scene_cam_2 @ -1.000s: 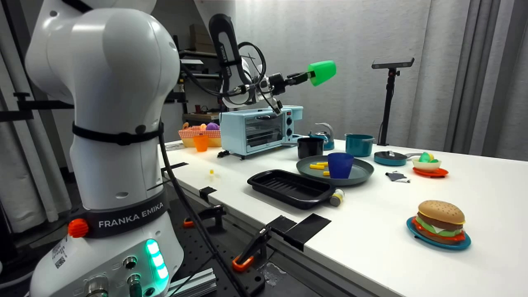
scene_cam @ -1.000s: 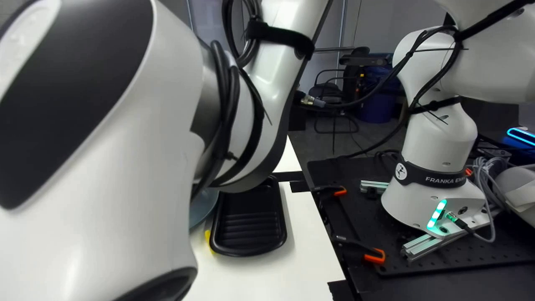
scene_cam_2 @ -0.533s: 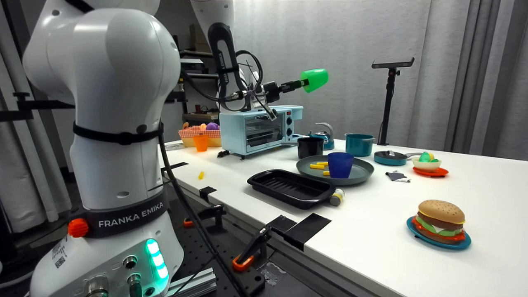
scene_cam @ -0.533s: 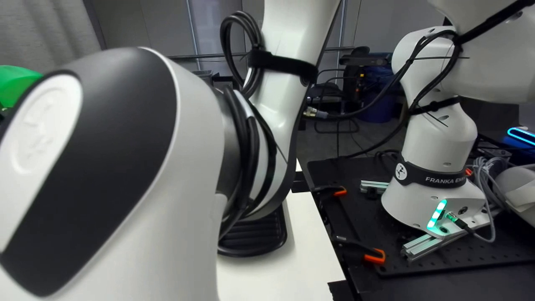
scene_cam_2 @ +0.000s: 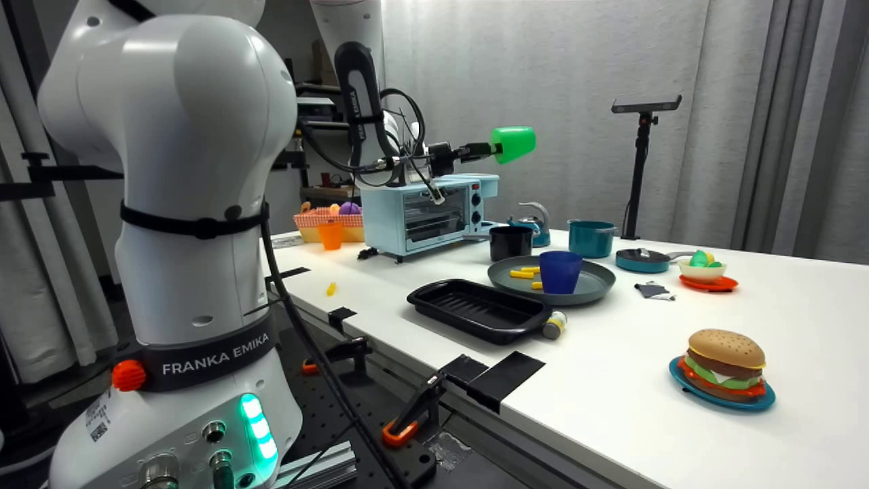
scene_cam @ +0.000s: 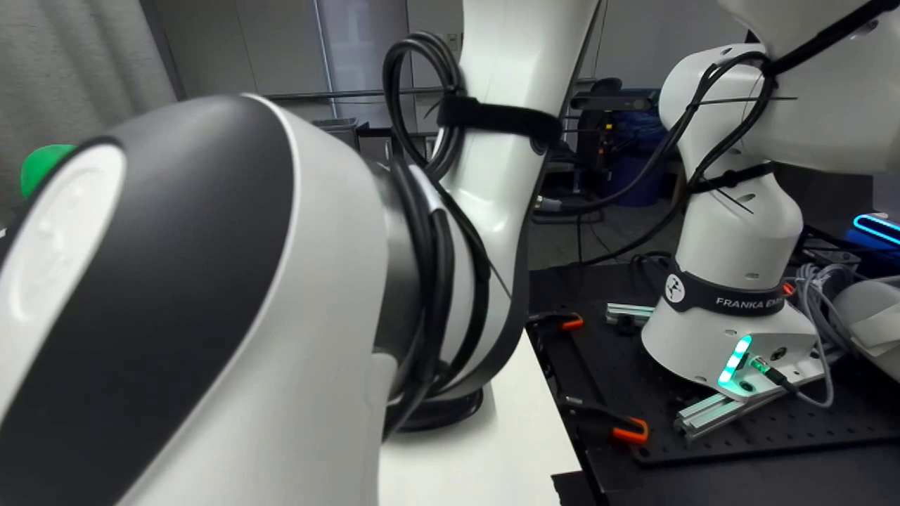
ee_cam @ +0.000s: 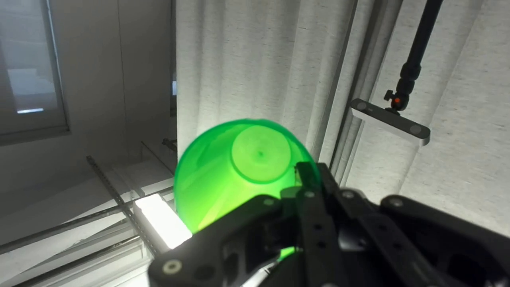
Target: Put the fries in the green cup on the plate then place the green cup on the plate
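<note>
Tabletop point(scene_cam_2: 604, 380) white (black tape point(scene_cam_2: 506, 375) at its edge); grey curtains point(scene_cam_2: 563, 75) behind.

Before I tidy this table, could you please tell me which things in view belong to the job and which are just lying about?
For the job: pincer, shut on the green cup; yellow fries on the plate; stray fry on the table.

Just lying about: blue cup; black tray; toy burger; toaster oven; teal pot.

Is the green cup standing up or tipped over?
Tipped: the gripper holds the green cup sideways in the air, and the wrist view looks into its mouth.
</note>
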